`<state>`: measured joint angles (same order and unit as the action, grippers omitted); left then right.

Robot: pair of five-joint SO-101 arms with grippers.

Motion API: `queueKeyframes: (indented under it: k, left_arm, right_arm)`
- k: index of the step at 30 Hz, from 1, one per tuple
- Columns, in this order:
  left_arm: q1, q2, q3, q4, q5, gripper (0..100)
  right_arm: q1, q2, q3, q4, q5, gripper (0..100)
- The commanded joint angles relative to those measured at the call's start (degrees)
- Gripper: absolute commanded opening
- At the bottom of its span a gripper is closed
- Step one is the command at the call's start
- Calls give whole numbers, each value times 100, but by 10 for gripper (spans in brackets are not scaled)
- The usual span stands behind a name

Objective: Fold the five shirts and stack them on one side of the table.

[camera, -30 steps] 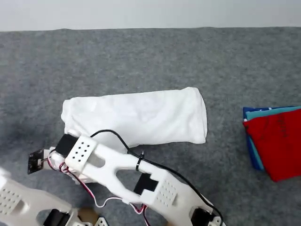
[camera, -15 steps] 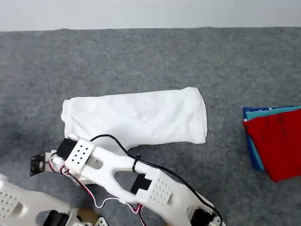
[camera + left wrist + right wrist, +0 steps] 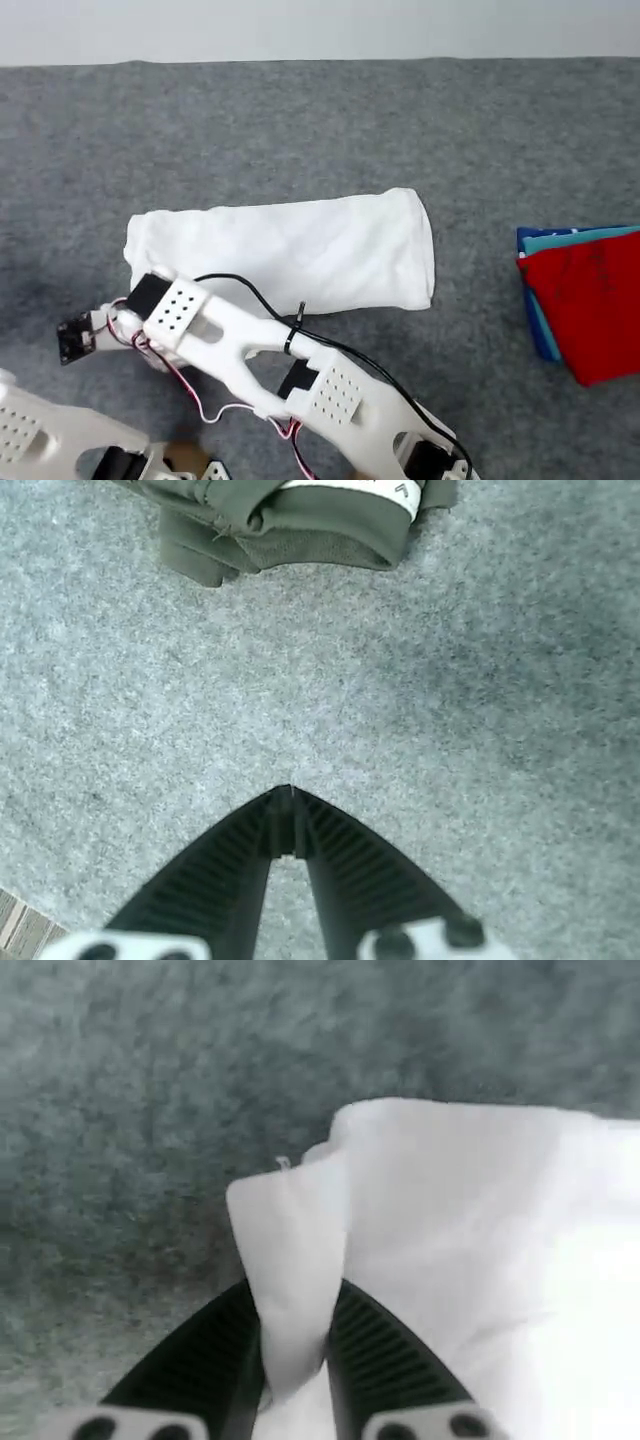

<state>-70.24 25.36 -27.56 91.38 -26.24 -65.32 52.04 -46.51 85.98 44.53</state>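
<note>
A white shirt [image 3: 300,250], folded into a long band, lies across the middle of the grey table. My right gripper [image 3: 140,338] is at the band's near left corner, and its arm reaches over from the near right. In the right wrist view the right gripper [image 3: 295,1305] is shut on a pinch of the white shirt [image 3: 480,1240]. My left gripper [image 3: 293,800] hovers shut and empty over bare grey felt. Beyond it lies a crumpled dark green shirt [image 3: 290,520]. A folded red shirt [image 3: 590,300] tops a stack at the right edge.
Blue and teal folded shirts [image 3: 535,300] lie under the red one. The left arm's white base [image 3: 40,435] sits at the near left corner. The grey felt table [image 3: 320,130] has open room behind the white shirt and between it and the stack.
The right arm came down a little, and its gripper shut on the corner it holds. The white shirt slid slightly left and its near edge drew straighter.
</note>
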Motion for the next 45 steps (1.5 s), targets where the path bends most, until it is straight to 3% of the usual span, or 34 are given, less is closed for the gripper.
queueKeyframes:
  k: [1, 16, 25, 29, 32, 40, 45]
  left_arm:
    - [18, -440, -57, -114, -53, 2]
    - [255, -396, -48, -123, -53, 2]
    - [404, -387, -40, -123, -53, 2]
    - [404, -387, -31, -123, -53, 2]
    - [404, -387, -22, -123, -53, 2]
    - [404, -387, -22, -88, -35, 2]
    - [404, -396, -22, -79, -35, 2]
  right_arm:
    - [189, -75, -580, -4, 62, 11]
    - [1174, -13, -1292, -576, 677, 11]
    - [1402, 295, -1327, -1042, 870, 16]
    - [1516, 426, -1336, -1112, 818, 144]
    - [1640, 435, -1565, -1165, 308, 243]
    - [1982, 470, -2426, -1095, 264, 246]
    - [2097, 426, -2646, -505, 229, 245]
